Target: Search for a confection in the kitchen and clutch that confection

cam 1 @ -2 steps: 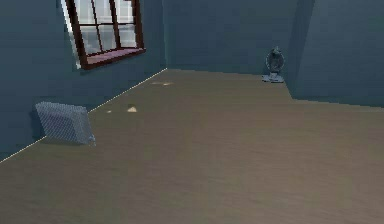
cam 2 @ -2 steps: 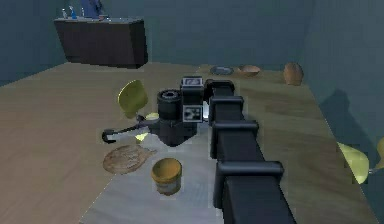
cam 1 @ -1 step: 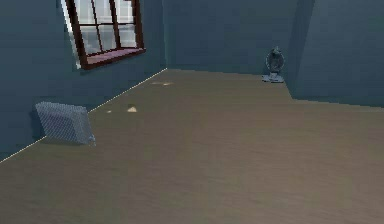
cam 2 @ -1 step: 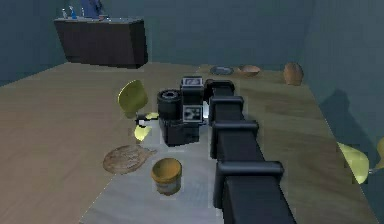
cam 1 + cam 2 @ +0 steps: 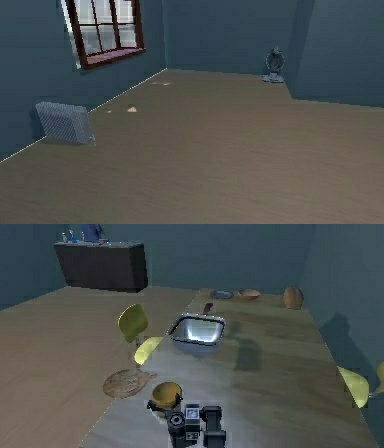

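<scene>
Bare tabletop (image 5: 270,374) surrounds the metal pan (image 5: 198,330) mid-table (yellow chairs stand at the table's edge).

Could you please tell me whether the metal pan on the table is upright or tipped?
Upright: the metal pan rests flat on the table, its open side facing up.

Arm (image 5: 213,428) juts short above bottom edge; jaws left of wrist markers (image 5: 190,411)

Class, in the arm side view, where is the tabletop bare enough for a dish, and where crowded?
The widest bare stretch of the table lies right of the metal pan, running to the near edge. A smaller patch separates the pan from the far-end bowl. Crowded: the near left side, around the woven mat and a yellow-topped pot.
</scene>
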Controlling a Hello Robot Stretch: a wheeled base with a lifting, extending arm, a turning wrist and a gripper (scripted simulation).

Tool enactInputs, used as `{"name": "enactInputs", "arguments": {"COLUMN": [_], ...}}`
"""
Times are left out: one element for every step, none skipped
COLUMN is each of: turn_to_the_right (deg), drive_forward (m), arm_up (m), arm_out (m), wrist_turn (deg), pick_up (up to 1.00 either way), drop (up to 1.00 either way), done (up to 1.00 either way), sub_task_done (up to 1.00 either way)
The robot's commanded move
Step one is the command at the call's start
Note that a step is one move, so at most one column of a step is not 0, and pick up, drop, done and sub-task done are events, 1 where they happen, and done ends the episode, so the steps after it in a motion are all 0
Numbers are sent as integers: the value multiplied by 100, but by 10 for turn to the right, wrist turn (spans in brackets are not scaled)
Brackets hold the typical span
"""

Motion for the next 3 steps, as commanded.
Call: {"name": "enactInputs", "arguments": {"turn_to_the_right": [0,0,0], "drive_forward": [0,0,0], "arm_up": [0,10,0], "arm_out": [0,0,0], "wrist_turn": [0,0,0], "pick_up": [100,0,0], "drop": [0,0,0], "done": [0,0,100], "sub_task_done": [0,0,0]}}
